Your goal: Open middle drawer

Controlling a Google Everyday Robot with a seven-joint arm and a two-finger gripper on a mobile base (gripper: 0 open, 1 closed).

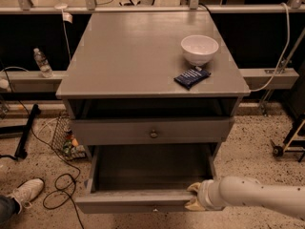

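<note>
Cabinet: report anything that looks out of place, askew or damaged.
Nothing spilled or damaged. The middle drawer stands pulled well out, with the pincer at the right end of its front, not at the knob. Bowl and packet sit flat on top.

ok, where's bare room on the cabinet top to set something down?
Cabinet top: left half and centre are bare, from the left edge to the white bowl. Right side is crowded: bowl, with the blue packet just in front. The gripper sits at the front of the open bottom drawer, right end.
</note>
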